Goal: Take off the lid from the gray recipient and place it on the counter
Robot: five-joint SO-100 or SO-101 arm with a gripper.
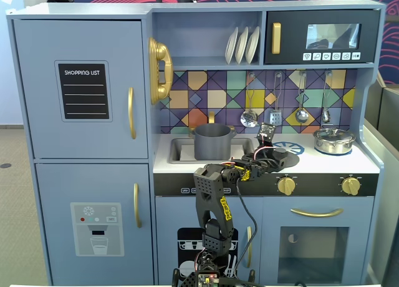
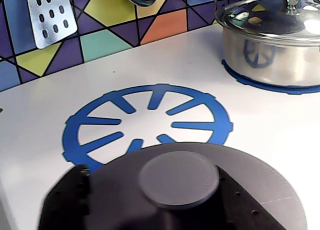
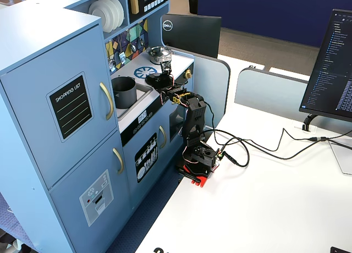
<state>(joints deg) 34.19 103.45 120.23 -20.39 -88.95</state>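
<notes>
Item, nearest my wrist camera: the lid (image 2: 200, 190), a flat matte dark-gray disc with a small round central knob, filling the bottom of the wrist view. It sits over the near edge of the printed blue burner (image 2: 150, 121) on the counter (image 2: 165, 70); whether it rests on the surface or hangs just above it, I cannot tell.

Item: my gripper (image 1: 274, 153), reaching over the counter in a fixed view, with the lid (image 1: 283, 154) at its tip. My fingers are not plainly visible in any view, so I cannot tell whether I am clamped on the lid or parted.

Item: my arm (image 1: 215, 199), black with yellow markings, standing in front of the toy kitchen's lower doors.

Item: the gray recipient (image 1: 212, 141), uncovered, standing in the sink recess (image 1: 181, 151), to the left of the lid in a fixed view and well apart from it. It shows again, open-topped, in the side fixed view (image 3: 124, 92).

Item: a shiny steel pot (image 2: 272, 45) with its own lid on, standing on a second blue burner print, at the right of the wrist view.

Item, farthest: a perforated spatula (image 2: 51, 11) hanging against the coloured tile backsplash (image 2: 110, 35).
</notes>
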